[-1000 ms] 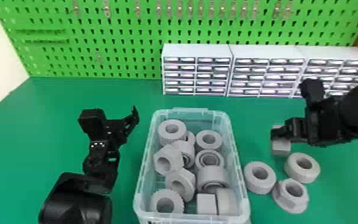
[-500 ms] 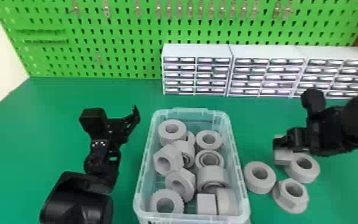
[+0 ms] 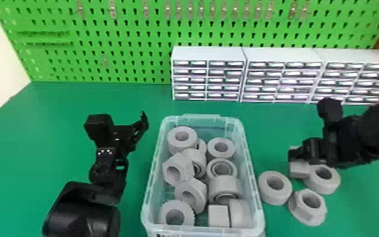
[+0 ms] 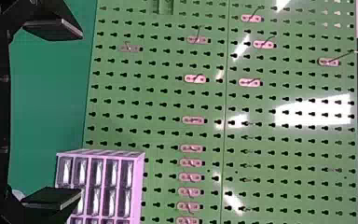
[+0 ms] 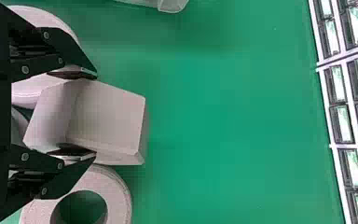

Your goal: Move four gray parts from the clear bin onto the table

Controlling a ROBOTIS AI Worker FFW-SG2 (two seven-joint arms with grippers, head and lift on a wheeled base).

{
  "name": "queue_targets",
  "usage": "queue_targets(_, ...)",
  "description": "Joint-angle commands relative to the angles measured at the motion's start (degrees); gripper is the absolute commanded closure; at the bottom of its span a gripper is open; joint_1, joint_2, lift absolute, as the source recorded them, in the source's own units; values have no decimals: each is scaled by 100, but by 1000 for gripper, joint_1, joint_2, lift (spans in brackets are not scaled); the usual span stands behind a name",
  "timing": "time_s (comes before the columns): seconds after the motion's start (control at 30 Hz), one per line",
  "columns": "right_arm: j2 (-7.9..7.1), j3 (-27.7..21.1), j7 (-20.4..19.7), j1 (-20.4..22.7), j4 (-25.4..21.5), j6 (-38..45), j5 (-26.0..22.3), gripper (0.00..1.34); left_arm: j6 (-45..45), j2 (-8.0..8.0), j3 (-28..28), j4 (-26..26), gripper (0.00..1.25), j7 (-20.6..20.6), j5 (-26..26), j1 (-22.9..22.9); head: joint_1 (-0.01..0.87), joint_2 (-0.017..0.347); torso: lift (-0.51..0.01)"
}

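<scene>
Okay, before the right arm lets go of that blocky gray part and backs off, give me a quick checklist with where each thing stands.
1. Right gripper has fingers on both sides of the blocky part: ok.
2. Blocky part outside the clear bin: ok, it is to the bin's right.
3. Three other gray parts on the table: ok, two rings and a flanged nut.
4. Blocky part resting flat on the table: cannot tell.
5. Free space around the blocky part: not ok, a ring sits right beside it.
6. Left gripper out of the way: ok, open and empty, left of the bin.
</scene>
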Motion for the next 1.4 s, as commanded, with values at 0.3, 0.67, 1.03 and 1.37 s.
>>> queue_targets(0.3,5,38,0,0,34,-11,0,918,0,-18,11,0,102,-2,0,-7,693,72,-52)
queue_targets(0.67,-4,109,0,-27,43,86,123,782,0,-9,11,9,102,-2,0,-7,693,72,-52)
queue_targets(1.03,5,109,0,-35,43,121,211,697,0,-9,11,0,102,-2,0,2,693,72,-52)
queue_targets(1.37,14,109,0,-53,43,121,272,501,0,-18,11,9,102,-2,0,2,693,72,-52)
